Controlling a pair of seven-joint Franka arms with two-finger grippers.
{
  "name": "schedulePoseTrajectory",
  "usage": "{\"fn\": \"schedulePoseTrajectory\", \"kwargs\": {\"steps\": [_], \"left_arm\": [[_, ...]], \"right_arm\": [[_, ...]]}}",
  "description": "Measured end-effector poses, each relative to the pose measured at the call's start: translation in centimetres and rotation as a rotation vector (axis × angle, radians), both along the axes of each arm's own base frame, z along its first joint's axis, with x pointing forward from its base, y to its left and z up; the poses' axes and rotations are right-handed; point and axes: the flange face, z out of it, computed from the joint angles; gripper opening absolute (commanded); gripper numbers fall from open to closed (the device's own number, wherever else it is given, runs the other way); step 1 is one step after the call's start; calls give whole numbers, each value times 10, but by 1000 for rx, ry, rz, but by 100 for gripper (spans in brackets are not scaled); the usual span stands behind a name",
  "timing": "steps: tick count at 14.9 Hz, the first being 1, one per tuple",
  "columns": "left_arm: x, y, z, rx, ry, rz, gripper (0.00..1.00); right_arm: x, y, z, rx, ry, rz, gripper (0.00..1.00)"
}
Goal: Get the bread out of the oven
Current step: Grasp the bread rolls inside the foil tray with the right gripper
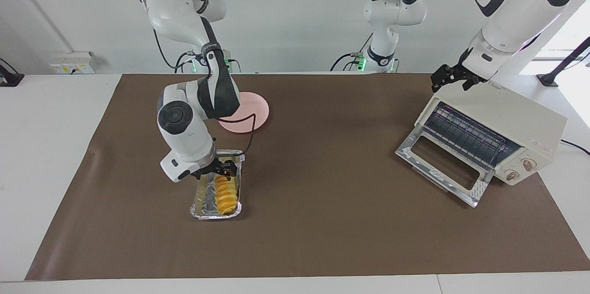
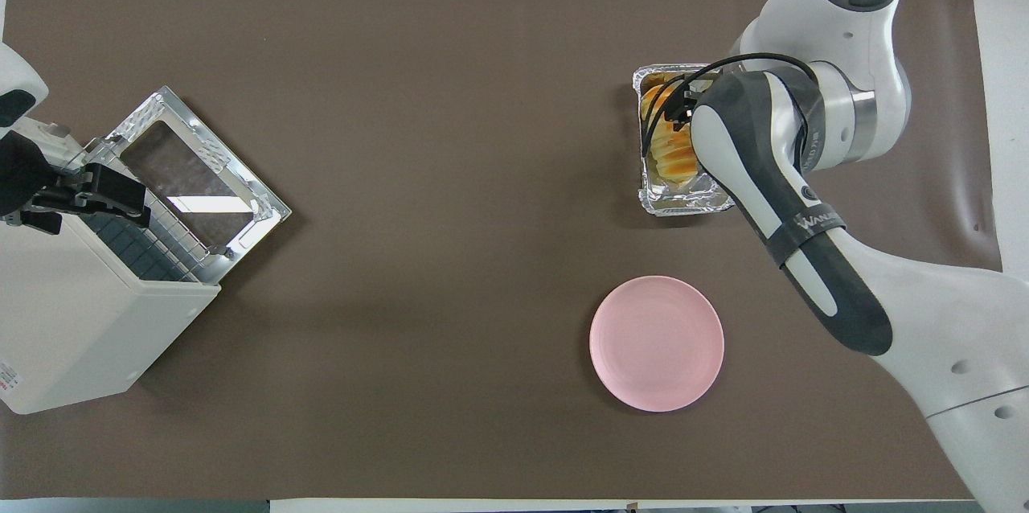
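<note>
Counting one bread (image 1: 226,193), one oven (image 1: 500,132), one plate (image 1: 255,112).

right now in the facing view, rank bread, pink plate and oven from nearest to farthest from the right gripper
1. bread, in the foil tray right under the right gripper.
2. pink plate, nearer the robots than the tray.
3. oven, at the left arm's end.

Golden-orange ridged bread loaf (image 1: 227,193) (image 2: 674,158) lying lengthwise in a foil tray, boxy cream-white toaster oven (image 1: 500,132) (image 2: 76,312) at the left arm's end, glass door dropped open
</note>
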Motion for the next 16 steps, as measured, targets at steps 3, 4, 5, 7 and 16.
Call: {"fn": "schedulePoseTrajectory", "kwargs": {"steps": [3, 4, 5, 7, 16], "left_arm": [[0, 0, 0, 0, 0, 0, 100], [0, 0, 0, 0, 0, 0, 100], [0, 0, 0, 0, 0, 0, 100], [0, 0, 0, 0, 0, 0, 100], [0, 0, 0, 0, 0, 0, 100]], "right_arm": [[3, 1, -16, -4, 3, -5, 100], [4, 1, -20, -6, 1, -5, 100], [4, 1, -24, -7, 1, -5, 100], [5, 1, -29, -8, 1, -5, 100], [8, 5, -33, -6, -18, -30, 0]]}}
